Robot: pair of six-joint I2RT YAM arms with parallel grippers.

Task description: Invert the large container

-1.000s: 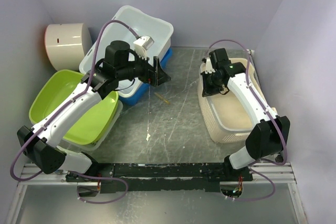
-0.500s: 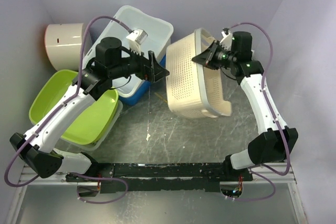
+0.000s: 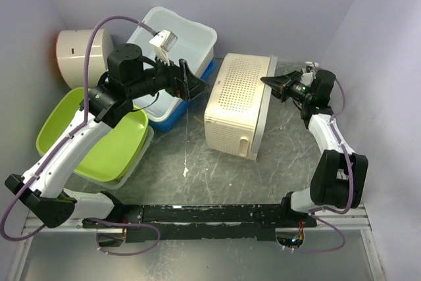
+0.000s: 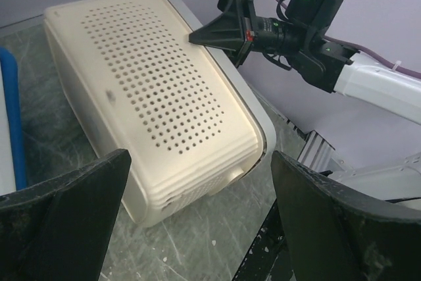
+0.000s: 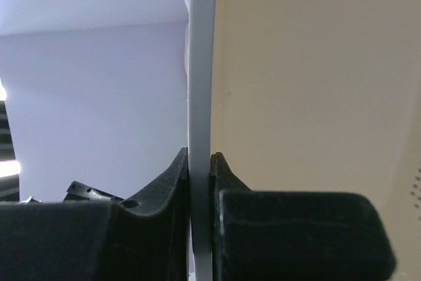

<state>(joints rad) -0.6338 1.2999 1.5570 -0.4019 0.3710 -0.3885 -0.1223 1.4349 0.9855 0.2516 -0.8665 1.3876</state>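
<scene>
Glossy white rectangular plastic tub (image 3: 172, 34): rear-L of counter (image 3: 223, 162), mouth up, resting on small blue tub (image 3: 168, 120). L gripper (image 3: 193, 85): wide open, empty, just in front. R gripper (image 3: 266, 81): clamped on rim of cream perforated basket (image 3: 237, 97), tipped on its side at ctr.

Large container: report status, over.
Left pincer open, beside large container. Right pincer shut on cream basket rim. Container, that same basket, on its side, half flipped.

A robot lab cell: plain pale lavender walls (image 3: 263, 4) box in a scratched grey metal tabletop (image 3: 223, 162), a black mounting rail (image 3: 197, 214) along its near edge.
</scene>
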